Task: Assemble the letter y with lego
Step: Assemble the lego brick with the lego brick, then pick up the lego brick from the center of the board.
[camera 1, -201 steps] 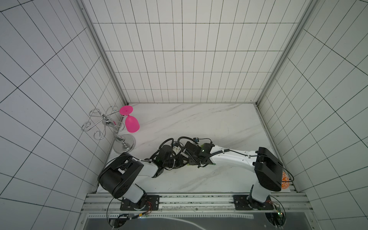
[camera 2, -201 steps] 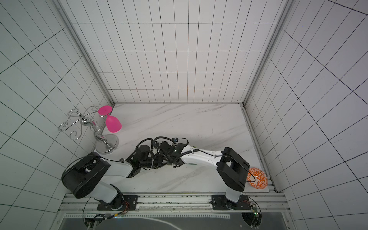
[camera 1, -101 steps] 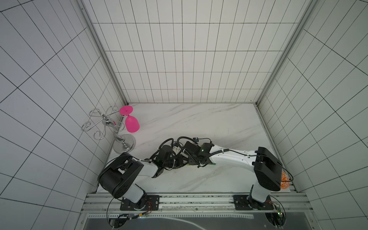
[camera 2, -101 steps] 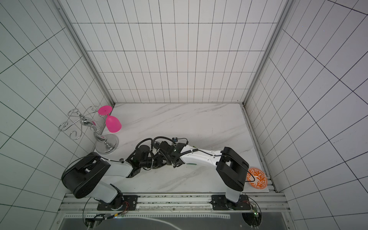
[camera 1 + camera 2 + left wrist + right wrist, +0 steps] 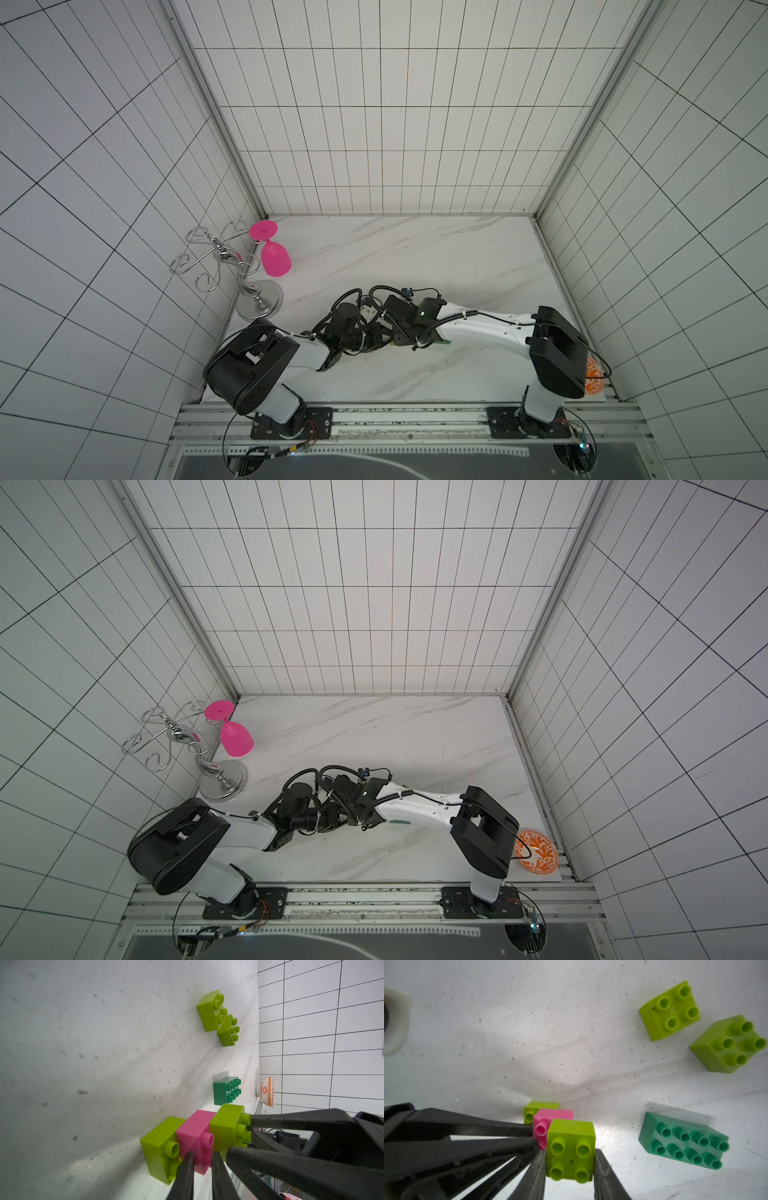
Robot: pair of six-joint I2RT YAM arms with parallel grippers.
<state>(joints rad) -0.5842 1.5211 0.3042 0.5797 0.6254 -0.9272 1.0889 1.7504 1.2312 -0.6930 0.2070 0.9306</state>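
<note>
left arm (image 5: 309, 353) had a white shell and a bulky black joint housing (image 5: 249, 374) | right arm (image 5: 486, 332) looked the same | black cables (image 5: 376, 286) looped at the wrists | green light (image 5: 422, 313) glowed on one wrist | base plates (image 5: 291, 422) were black | tool fingers (image 5: 187, 1176) were matte black, tapered

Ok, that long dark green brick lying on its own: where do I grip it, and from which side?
I'd grip the dark green brick across its two long side walls, at mid-length, coming straight down from above. It lies flat on the table, studs up, nothing touching it; those walls are smooth, parallel and closer together than its ends.
</note>
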